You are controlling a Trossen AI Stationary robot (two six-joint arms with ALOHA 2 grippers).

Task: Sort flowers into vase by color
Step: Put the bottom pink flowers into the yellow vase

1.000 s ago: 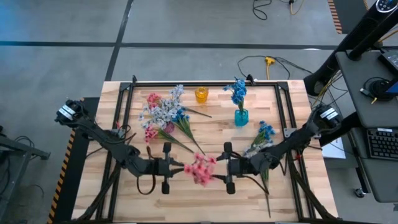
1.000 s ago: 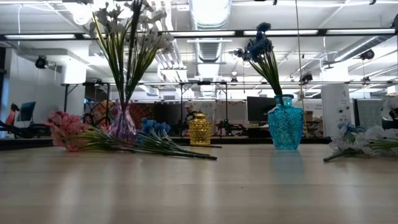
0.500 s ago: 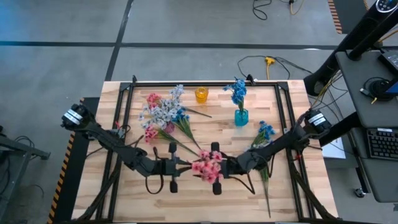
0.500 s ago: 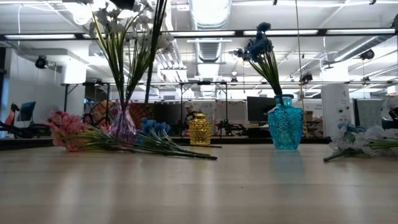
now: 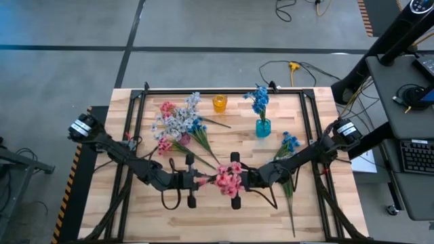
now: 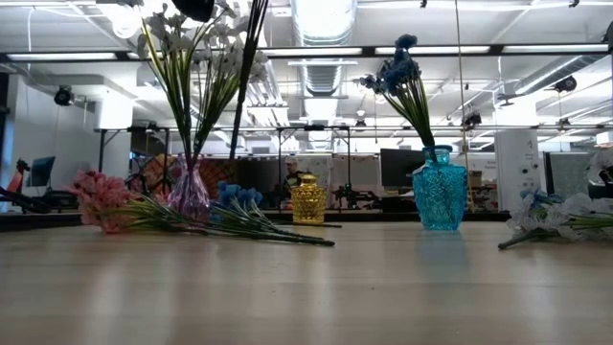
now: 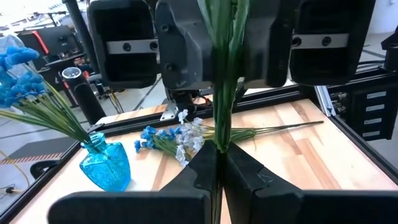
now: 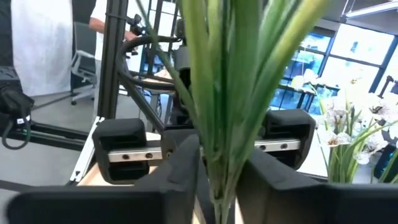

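Grey concrete floor surrounds the pale wooden table (image 5: pixel 224 210) seen from above. At its front middle the left gripper (image 5: pixel 198 181) and right gripper (image 5: pixel 244 179) meet on one pink artificial flower sprig (image 5: pixel 228 179) — both clenched on its stem, blossoms facing up. A blue glass vase (image 5: pixel 263 127) with blue flowers stands to the right, a small amber vase (image 5: pixel 219 103) at the back, and loose mixed sprigs (image 5: pixel 178 125) lie left.

From table height, a purple glass vase (image 6: pixel 190 195) holds white sprigs; pink blossoms (image 6: pixel 100 199) lie beside it.

Each wrist view shows that arm's own dark fingers (image 7: pixel 205 165) closed on the green stem (image 8: pixel 217 93), with the other gripper just beyond.

This looks like a hand-over step — one gripper should probably let go next, so the other can carry the pink sprig to its vase, stem pointing down.
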